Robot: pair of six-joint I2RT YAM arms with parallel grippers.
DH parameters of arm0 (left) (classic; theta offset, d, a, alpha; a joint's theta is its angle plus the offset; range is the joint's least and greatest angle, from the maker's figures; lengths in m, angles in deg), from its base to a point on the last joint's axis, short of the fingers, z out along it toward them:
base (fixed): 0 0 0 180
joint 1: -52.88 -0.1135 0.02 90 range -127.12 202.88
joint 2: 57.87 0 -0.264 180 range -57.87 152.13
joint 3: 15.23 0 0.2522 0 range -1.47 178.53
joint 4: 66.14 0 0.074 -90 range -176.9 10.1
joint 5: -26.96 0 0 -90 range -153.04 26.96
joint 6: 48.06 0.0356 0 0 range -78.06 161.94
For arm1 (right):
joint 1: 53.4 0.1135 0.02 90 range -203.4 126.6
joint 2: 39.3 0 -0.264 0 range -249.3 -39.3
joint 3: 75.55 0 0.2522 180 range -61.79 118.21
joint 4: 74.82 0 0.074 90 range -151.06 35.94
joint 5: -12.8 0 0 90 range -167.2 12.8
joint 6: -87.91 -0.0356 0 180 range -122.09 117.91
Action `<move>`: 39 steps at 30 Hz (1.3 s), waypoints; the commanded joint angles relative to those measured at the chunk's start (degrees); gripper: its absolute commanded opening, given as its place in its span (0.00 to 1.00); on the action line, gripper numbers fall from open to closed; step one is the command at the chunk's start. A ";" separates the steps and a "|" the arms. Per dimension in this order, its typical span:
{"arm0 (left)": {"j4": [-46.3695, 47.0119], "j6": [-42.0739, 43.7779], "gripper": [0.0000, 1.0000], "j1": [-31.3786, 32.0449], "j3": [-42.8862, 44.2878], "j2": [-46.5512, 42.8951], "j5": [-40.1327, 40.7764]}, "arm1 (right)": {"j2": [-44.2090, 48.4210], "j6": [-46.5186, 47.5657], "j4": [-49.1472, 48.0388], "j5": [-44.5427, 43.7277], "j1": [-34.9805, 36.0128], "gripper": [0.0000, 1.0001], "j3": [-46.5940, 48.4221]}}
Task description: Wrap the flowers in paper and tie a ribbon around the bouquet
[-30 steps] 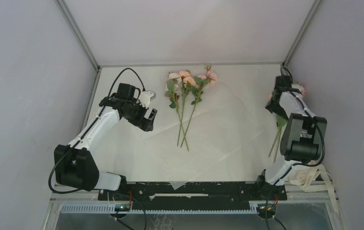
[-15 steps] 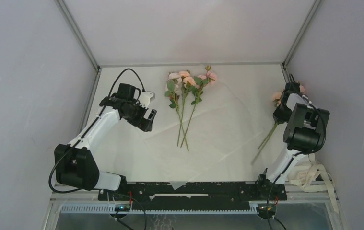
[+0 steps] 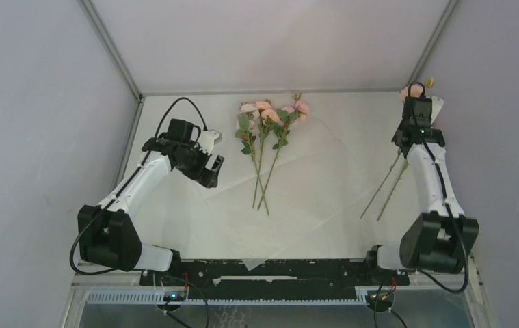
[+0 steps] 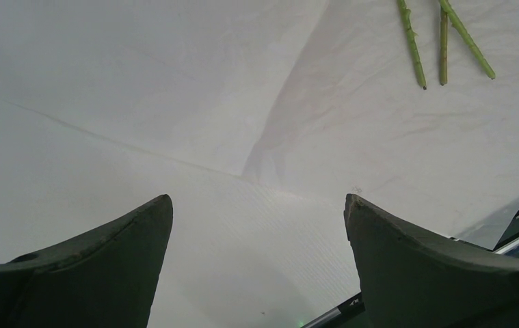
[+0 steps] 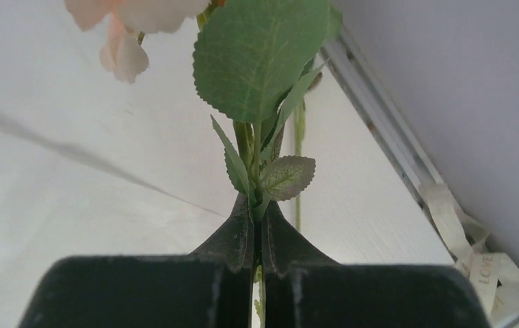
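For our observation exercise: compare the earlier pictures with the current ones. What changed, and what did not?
The right gripper closed on the right-hand flowers and moved up, taking them along. The left gripper stayed open; the middle flowers and the paper did not move.

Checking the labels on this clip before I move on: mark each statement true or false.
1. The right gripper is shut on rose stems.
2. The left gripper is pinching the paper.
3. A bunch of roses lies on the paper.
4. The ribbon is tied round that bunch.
1. True. The right gripper is shut on the held roses, with leaves and a pink bloom past its fingertips.
2. False. The left gripper is open and holds nothing; it hovers above the paper.
3. True. The bunch of roses lies on the paper near the middle of the table.
4. False. The ribbon lies loose off to the right, as the right wrist view shows, and nothing is tied round the bunch.
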 commanded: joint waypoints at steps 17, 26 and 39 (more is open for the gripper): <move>14.11 -19.05 1.00 10.52 20.87 2.83 -34.99 | 11.61 -21.41 -41.04 35.19 34.61 0.00 -1.20; 34.78 -33.05 1.00 14.14 12.41 6.01 -37.34 | 5.39 -26.75 -49.55 36.06 41.28 0.00 -1.16; 42.49 -48.78 0.00 14.76 3.94 8.43 -22.91 | 4.01 -18.62 -27.17 32.26 36.87 0.49 2.30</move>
